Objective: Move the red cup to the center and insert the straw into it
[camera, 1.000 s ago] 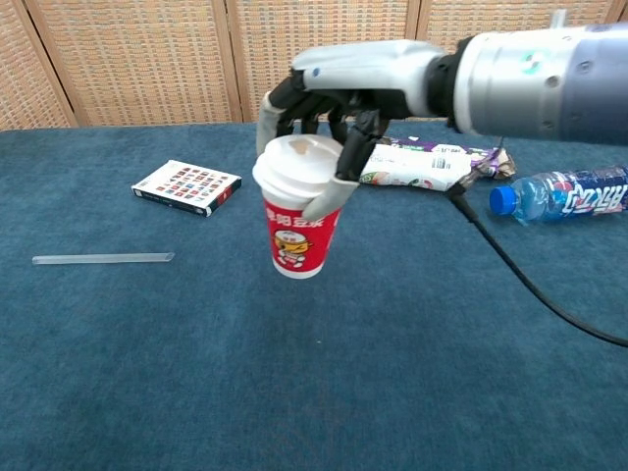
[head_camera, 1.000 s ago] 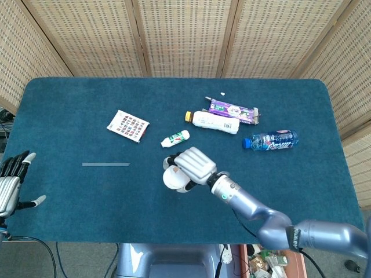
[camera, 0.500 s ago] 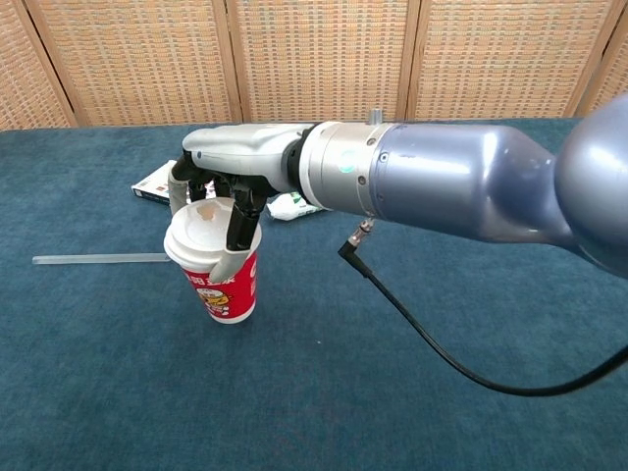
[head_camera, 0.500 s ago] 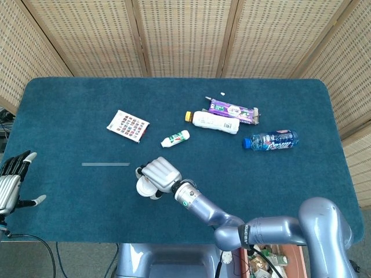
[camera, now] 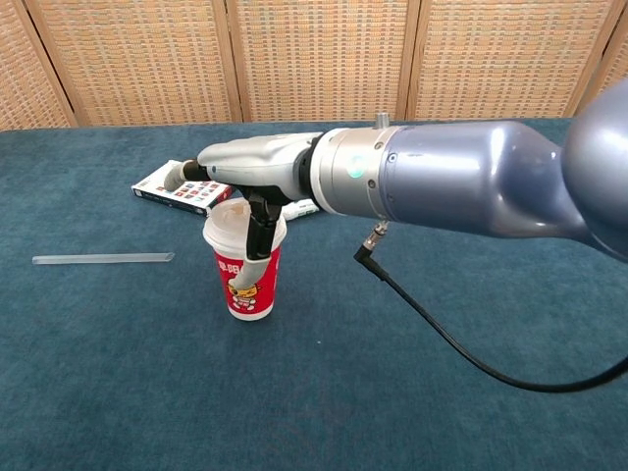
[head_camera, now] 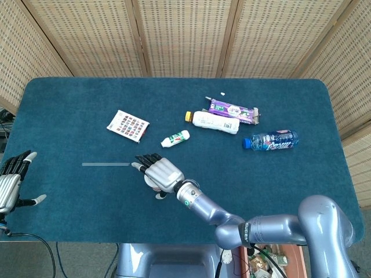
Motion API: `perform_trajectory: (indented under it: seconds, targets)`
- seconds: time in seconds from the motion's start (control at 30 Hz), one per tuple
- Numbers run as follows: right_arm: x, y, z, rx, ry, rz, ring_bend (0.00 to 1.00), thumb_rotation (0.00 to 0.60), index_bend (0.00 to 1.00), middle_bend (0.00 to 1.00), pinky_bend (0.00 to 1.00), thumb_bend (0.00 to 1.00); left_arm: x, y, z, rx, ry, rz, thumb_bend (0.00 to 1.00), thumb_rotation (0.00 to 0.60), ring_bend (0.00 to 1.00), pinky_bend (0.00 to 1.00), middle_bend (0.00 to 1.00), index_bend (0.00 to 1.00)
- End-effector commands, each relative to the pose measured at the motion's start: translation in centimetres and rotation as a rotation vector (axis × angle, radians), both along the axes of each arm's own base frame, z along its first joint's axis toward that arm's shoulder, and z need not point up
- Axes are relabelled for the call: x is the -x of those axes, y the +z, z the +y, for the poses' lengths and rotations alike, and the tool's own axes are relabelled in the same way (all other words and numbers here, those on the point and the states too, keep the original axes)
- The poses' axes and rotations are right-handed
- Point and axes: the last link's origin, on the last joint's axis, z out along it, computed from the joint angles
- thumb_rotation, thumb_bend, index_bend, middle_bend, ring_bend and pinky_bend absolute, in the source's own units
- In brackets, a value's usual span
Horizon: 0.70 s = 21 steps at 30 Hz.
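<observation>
Red cup (camera: 249, 289) w/ white lid, cartoon print. Straw (camera: 102, 258) clear. Tabletop (head_camera: 69, 110) dark teal. Right hand (head_camera: 159, 172) silver w/ black fingers. Card box (head_camera: 128, 125) white, multicolour grid. Water bottle (head_camera: 271, 140) blue cap & label. Snack pack (head_camera: 232, 109) purple. Screen (head_camera: 174, 35) beige weave.

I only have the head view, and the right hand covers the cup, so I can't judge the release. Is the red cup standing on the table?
Observer: Yes. In the chest view the red cup stands upright with its base on the blue table.
Operator: Is the right hand gripping it?
Observer: It doesn't look like it. Its fingers lie stretched out above the lid, and only the thumb runs down the cup's front.
Operator: So the lid is on?
Observer: Yes, the white lid sits on the cup's rim.
</observation>
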Motion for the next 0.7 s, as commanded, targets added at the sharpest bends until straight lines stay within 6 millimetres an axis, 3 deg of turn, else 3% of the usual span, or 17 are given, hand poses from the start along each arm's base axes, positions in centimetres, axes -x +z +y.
perform_trajectory:
  seconds: [0.03,0.4,0.57,0.7]
  targets:
    - [0.1,0.3,0.1,0.003,0.006,0.002,0.0,0.6,0.07,0.0,0.1,0.0,0.0,-0.1,0.0,0.002,0.001,0.001,0.13,0.6,0.0,0.0,0.0,0.0]
    - [1.3,3.3,1.2,0.016,0.034,0.039,0.0,0.6,0.0,0.0,0.01,0.0,0.0,-0.1,0.0,0.001,0.002,0.001,0.13,0.6,0.0,0.0,0.0,0.0]
    - [3.3,6.8,1.9,0.057,0.057,0.12,0.0,0.6,0.0,0.0,0.0,0.0,0.0,-0.1,0.1,-0.006,-0.005,0.0,0.13,0.6,0.0,0.0,0.0,0.0]
    - [6.4,10.3,1.4,0.165,0.063,0.143,0.0,0.6,0.0,0.0,0.0,0.0,-0.2,-0.1,0.2,-0.028,-0.035,0.003,0.13,0.6,0.0,0.0,0.0,0.0]
